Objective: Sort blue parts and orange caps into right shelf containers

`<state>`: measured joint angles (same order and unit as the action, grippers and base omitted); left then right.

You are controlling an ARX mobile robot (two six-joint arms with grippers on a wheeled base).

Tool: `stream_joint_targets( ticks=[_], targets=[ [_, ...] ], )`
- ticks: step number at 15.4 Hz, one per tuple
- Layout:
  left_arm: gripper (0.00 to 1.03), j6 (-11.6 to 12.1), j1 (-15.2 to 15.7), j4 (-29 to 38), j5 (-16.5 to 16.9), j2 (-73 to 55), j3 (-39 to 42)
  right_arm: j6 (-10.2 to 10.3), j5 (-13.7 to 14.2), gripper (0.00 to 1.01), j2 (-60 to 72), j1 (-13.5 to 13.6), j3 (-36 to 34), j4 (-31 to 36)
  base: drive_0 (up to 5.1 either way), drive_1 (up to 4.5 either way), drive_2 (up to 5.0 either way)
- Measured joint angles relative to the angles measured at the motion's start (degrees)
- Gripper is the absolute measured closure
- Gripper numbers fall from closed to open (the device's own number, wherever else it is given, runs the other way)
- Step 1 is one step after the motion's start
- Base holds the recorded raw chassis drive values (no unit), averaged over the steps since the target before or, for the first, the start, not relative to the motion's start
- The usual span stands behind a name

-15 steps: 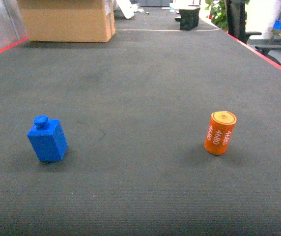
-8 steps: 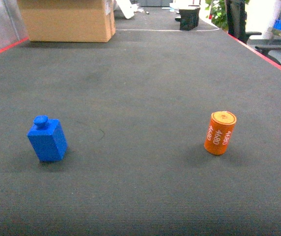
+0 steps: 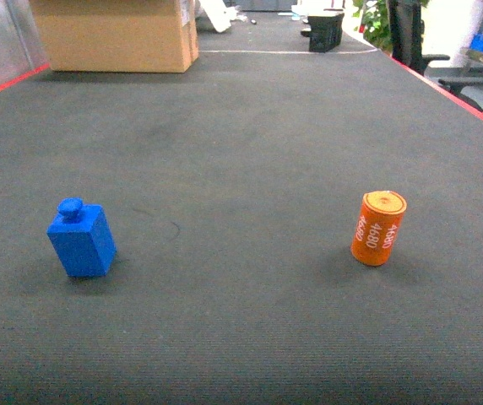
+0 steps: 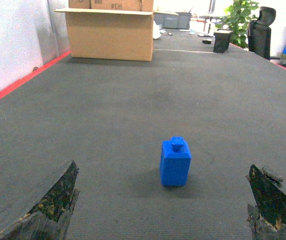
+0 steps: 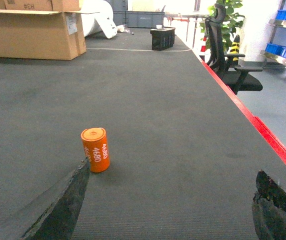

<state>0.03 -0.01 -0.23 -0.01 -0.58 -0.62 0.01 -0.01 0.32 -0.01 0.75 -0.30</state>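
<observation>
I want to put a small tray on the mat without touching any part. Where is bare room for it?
The widest bare patch lies between the blue part and the orange cap, running back toward the cardboard box. The strip in front of both parts is also bare. It is crowded only at the far edge: the box and a black container.

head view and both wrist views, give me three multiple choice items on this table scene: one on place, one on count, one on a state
1. In the head view, the small bright-blue plastic block stands:
A. left of the orange plastic cylinder
B. right of it
C. on top of it

2. Orange cylinders on the dark table mat:
A. none
B. one
C. three

3. The left gripper is:
A. shut on the block
B. shut on nothing
C. open

Key: 1 A, block left, cylinder right. 2 B, only one shows. 3 C, its fingers stand wide apart, the block beyond them.
</observation>
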Motion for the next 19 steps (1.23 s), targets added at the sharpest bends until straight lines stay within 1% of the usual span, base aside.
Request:
stream_joint_targets(
  ticks=[16,17,18,19],
  targets=[
    [0.05,-0.04,-0.02,-0.11,-0.24,-0.02,-0.02,0.0,0.0,0.03,0.0,0.0,0.0,-0.04,0.0,0.0,0.0],
    [0.05,-1.25,-4.39,0.9,-9.38,-4.15,-0.44,0.28,7.17,0.03,3.69,3.69,1.11,-2.78,0.0,0.0,0.0],
    [0.05,-2.62,-9.03,9.49,-15.74,-13.73,-0.57,0.74,13.29,0.03,13.11,9.46,1.55,4.02,0.0,0.0,0.0],
    [0.05,-3.08,-10.8,20.55,-17.81,-25.33,-0.61,1.46,16.5,0.03,24.24,14.21,2.49,15.26,0.0,0.0,0.0]
  ],
)
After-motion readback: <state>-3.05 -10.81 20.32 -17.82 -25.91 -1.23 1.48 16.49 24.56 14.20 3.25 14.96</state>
